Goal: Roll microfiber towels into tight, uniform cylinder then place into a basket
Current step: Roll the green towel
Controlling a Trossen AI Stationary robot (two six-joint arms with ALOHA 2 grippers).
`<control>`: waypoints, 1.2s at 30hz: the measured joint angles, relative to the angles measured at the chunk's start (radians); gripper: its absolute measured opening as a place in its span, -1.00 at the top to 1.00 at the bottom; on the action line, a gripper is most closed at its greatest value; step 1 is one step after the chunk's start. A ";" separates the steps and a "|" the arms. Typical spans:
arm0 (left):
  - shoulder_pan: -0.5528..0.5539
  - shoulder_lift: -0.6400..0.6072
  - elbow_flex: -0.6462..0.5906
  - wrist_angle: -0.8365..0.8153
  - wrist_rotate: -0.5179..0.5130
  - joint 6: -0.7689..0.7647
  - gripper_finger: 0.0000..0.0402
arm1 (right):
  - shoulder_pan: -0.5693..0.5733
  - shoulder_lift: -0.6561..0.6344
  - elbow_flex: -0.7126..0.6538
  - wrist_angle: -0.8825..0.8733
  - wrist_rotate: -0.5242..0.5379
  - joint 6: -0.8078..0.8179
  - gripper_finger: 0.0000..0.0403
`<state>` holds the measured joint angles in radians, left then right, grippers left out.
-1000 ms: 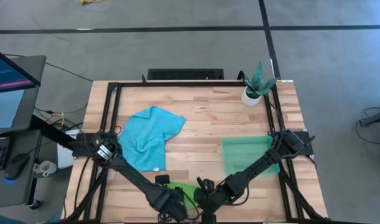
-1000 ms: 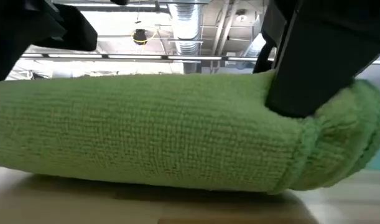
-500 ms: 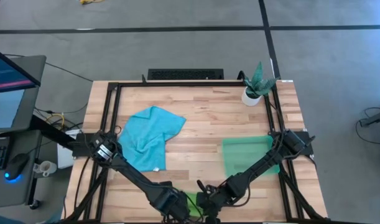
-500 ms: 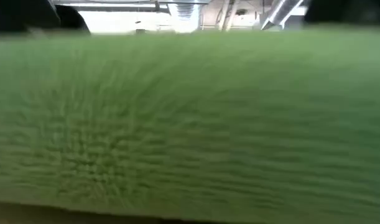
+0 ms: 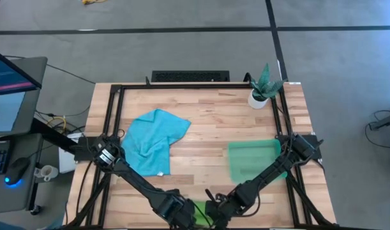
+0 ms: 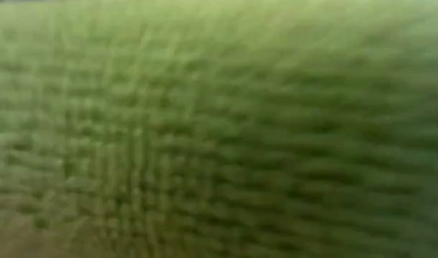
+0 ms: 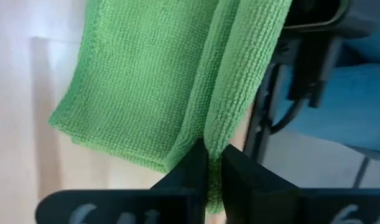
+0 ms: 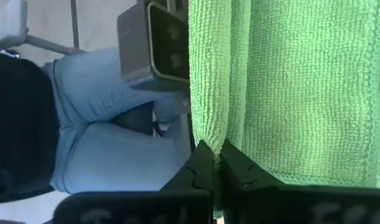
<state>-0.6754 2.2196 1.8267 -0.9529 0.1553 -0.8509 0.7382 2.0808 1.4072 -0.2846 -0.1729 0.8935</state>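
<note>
The lime green towel (image 5: pixel 200 214) lies bunched at the table's near edge, between my two grippers. It fills the low view (image 6: pixel 219 129), right against that camera. My left gripper (image 7: pixel 213 180) is shut on it from the left, and my right gripper (image 8: pixel 216 168) is shut on it from the right. The turquoise towel (image 5: pixel 154 142) lies crumpled on the table's left half. The green basket (image 5: pixel 255 160) stands on the right half. My left gripper pinches a folded ridge of the lime towel (image 7: pixel 216 140) between its two fingers, pointing steeply down. The cloth runs away from the fingers along the table's near edge; its flat part (image 7: pixel 134 87) lies on the wood. My right gripper pinches a thick folded edge of the lime towel (image 8: pixel 209 134) between its two fingers, slanting down toward the near edge. The fold holds several layers. The rest of the cloth (image 8: pixel 301 87) spreads flat beyond the fingers.
A white pot with a plant (image 5: pixel 261 94) stands at the far right corner. The low camera's box (image 8: pixel 162 43) sits at the near edge beside the towel. A person in blue jeans (image 8: pixel 109 124) is just beyond that edge. Bare wood lies between the turquoise towel and the basket.
Both grippers have gone toward the table's near edge, dragging the lime towel with them. It has slid up against the low camera, which it now covers. My left gripper has tipped to point more steeply down, and my right gripper has turned somewhat as well.
</note>
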 joint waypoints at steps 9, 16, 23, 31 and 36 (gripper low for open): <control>-0.003 0.000 -0.002 0.063 -0.008 0.099 0.91 | 0.018 0.000 0.032 -0.009 -0.017 -0.049 0.88; -0.005 0.000 -0.002 0.092 -0.048 0.176 0.91 | 0.015 0.000 0.032 -0.027 -0.021 -0.063 0.90; -0.005 0.000 -0.001 0.070 -0.084 0.255 0.91 | 0.008 -0.045 0.032 -0.073 0.008 -0.130 0.91; 0.004 0.000 -0.076 0.080 -0.107 0.272 0.91 | -0.029 -0.035 0.026 -0.083 0.018 -0.146 0.90; 0.018 0.000 -0.098 0.079 -0.088 0.265 0.91 | -0.045 -0.013 0.028 -0.114 0.017 -0.093 0.92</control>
<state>-0.6579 2.2196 1.7291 -0.8738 0.0672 -0.5861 0.6930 2.0676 1.4352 -0.3983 -0.1557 0.8006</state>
